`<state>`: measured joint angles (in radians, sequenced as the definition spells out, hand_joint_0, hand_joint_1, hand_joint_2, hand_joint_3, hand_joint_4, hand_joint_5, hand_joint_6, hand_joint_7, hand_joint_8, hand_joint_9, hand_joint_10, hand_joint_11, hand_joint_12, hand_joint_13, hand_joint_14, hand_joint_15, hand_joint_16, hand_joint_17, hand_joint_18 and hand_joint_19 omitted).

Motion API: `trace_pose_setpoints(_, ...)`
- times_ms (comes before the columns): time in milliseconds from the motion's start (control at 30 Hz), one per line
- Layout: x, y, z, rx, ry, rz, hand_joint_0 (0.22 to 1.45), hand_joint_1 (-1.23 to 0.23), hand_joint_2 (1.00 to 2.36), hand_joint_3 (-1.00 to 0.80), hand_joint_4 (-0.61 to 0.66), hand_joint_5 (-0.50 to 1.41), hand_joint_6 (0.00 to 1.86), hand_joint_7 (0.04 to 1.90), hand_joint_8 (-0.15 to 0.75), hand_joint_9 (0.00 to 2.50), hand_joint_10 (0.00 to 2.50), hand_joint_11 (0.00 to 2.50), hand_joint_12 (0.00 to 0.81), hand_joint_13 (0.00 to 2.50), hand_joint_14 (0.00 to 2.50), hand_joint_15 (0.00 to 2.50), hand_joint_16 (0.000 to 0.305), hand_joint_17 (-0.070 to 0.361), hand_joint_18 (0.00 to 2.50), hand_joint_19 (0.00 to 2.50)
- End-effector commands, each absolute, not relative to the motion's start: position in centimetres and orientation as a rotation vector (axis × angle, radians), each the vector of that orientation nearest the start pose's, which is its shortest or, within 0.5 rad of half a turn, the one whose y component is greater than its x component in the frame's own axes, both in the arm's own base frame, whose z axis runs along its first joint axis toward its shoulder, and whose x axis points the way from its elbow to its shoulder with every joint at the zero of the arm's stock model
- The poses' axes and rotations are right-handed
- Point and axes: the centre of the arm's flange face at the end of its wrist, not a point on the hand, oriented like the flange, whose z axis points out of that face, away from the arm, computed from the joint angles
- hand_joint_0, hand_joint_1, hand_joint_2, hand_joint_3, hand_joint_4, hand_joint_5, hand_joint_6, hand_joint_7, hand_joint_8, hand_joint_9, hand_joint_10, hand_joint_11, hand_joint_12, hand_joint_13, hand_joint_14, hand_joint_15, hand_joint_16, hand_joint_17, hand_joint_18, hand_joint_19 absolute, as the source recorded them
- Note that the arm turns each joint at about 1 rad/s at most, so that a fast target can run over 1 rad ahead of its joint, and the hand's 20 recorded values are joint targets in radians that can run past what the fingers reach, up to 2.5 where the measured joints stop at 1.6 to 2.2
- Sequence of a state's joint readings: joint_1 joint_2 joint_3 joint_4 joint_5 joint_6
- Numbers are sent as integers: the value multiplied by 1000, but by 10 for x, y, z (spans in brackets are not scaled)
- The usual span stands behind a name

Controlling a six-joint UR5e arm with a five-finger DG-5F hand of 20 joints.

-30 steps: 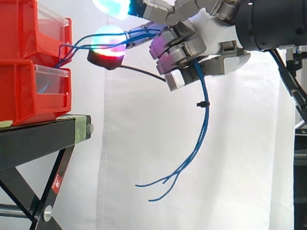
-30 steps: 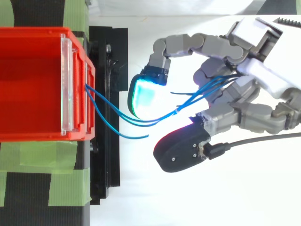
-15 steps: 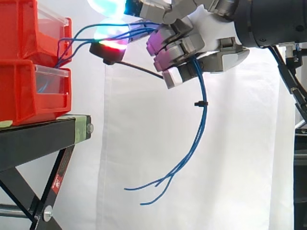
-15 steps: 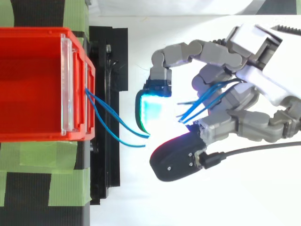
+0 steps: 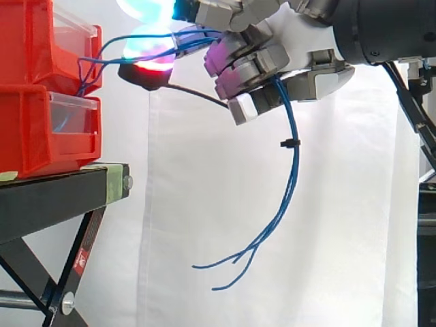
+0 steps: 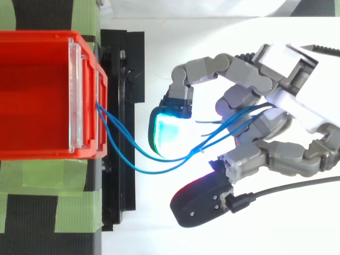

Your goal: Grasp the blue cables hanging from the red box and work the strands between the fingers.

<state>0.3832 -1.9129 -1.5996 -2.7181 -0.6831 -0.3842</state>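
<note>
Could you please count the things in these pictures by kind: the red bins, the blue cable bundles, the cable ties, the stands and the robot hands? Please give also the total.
Red bins: 2, upper bin and lower bin
Bundle of blue cables: 1
Black cable tie: 1
Black stand: 1
Hand: 1
Total: 6

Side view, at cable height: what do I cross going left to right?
red bins → blue cables leaving the bins → glowing fingertip pads → hand, curled round the strands → black arm
</note>
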Motion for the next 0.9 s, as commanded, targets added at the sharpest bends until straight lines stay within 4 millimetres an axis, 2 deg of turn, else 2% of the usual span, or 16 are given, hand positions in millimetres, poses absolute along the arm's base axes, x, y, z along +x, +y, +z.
trace_pose_setpoints(0,613,20,324,1188,1020,564,772,-800,1000,-1000,189,-16,767,1173,445,1770,2500,2500,688,2057,2500,1811,238,178,2500,718)
trace_pose_setpoints(100,613,20,324,1184,1026,556,767,-809,1000,-1000,197,-19,766,1165,445,1770,2500,2500,688,2057,2500,1811,238,178,2500,718)
trace_pose_setpoints(400,615,25,325,1157,1037,543,881,-831,1000,-1000,181,-49,948,1125,445,1770,2500,2500,688,2057,2500,1811,238,178,2500,718)
trace_pose_setpoints(500,616,27,320,1155,1043,542,916,-835,1000,-980,178,-63,1001,1125,445,1770,2500,2500,688,2057,2500,1811,238,178,2500,718)
trace_pose_setpoints(667,621,30,308,1159,1042,547,967,-797,1005,-869,204,-58,1200,1074,445,1770,2500,2500,688,2057,2500,1811,238,178,2500,718)
trace_pose_setpoints(867,624,34,308,1153,1024,564,921,-709,1009,-737,254,-71,1347,1103,445,1770,2500,2500,688,2057,2500,1811,238,178,2500,718)
